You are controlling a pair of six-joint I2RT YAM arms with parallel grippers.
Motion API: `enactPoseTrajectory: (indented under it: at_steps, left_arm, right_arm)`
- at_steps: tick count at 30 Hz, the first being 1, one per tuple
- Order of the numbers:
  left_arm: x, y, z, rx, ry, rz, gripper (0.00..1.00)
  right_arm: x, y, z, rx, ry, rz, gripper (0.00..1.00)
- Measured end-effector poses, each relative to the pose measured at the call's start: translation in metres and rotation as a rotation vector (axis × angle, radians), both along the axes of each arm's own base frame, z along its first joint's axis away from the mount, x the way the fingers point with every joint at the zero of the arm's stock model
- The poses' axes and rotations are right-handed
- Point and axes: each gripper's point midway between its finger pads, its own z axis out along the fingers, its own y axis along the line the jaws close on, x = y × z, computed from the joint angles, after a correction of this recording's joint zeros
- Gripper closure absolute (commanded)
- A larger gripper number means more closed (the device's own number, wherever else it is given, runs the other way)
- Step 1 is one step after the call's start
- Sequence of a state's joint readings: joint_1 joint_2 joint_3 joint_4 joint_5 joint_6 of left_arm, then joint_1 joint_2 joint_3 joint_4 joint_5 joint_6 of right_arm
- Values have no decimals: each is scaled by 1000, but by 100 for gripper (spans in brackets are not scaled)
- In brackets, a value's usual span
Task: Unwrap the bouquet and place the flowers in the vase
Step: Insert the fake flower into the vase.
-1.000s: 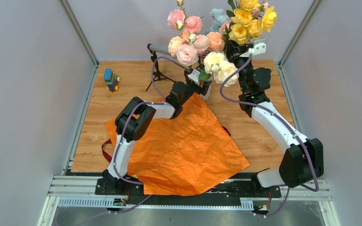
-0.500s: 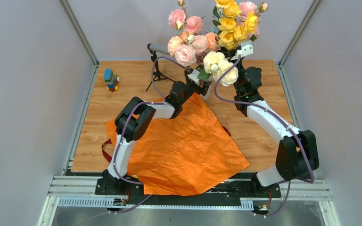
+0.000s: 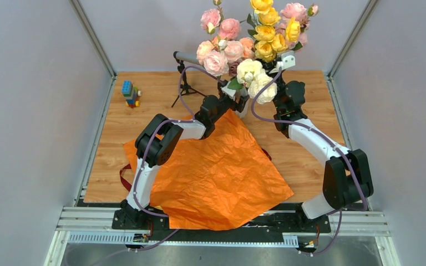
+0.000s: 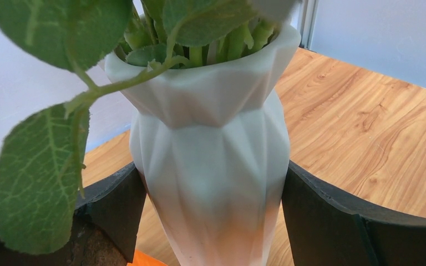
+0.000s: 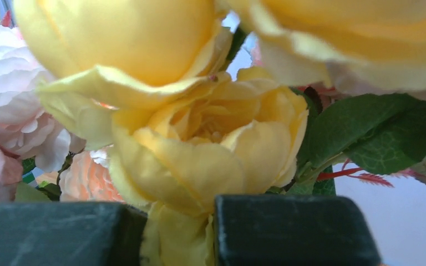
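Note:
The white faceted vase (image 4: 211,166) stands at the back of the table with green stems and leaves in its mouth. My left gripper (image 4: 213,180) is shut on its body, one dark finger (image 4: 116,210) against each side. From above, the vase is mostly hidden under pink (image 3: 222,33) and cream flowers (image 3: 255,77), with the left gripper (image 3: 236,101) below them. My right gripper (image 3: 276,62) is raised beside them, shut on a bunch of yellow flowers (image 3: 269,36). In the right wrist view a yellow petal (image 5: 211,144) is pinched between the pads (image 5: 294,233). The opened orange paper (image 3: 222,172) lies flat.
A dark red ribbon (image 3: 125,177) pokes out from under the paper's left edge. A black microphone stand (image 3: 186,83) and a small toy of coloured bricks (image 3: 130,93) sit at the back left. Grey walls close in three sides of the wooden table (image 3: 305,166).
The right arm has swung left, carrying the yellow flowers up against the pink and cream ones over the vase. The left arm and the paper have stayed still.

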State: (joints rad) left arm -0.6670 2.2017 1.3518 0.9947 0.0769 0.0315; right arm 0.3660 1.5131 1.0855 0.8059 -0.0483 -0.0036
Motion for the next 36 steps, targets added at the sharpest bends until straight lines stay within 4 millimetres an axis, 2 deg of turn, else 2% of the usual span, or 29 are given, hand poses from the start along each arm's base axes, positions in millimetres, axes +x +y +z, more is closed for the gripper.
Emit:
enactPoseTrajectory:
  at_steps: [2, 9, 17, 20, 28, 30, 36]
  left_arm:
    - [0, 0, 0, 0, 1, 0, 53]
    - [3, 0, 0, 0, 18, 10, 52]
    - [4, 0, 0, 6, 22, 8, 51]
    - [5, 0, 0, 9, 24, 9, 51]
    - [6, -1, 0, 15, 27, 9, 50]
    - [6, -1, 0, 17, 27, 8, 48]
    - [6, -1, 0, 16, 25, 6, 44]
  right_arm:
    - [0, 1, -3, -3, 7, 7, 78]
    - [-8, 0, -30, -38, 94, 15, 58]
    - [-34, -13, -33, -39, 108, -2, 31]
    - [-43, -21, -40, -35, 119, -21, 25]
    - [-60, -37, -86, -55, 214, -70, 15]
    - [-65, -40, -91, -60, 229, -76, 15]
    - [-75, -47, -90, -51, 224, -94, 15]
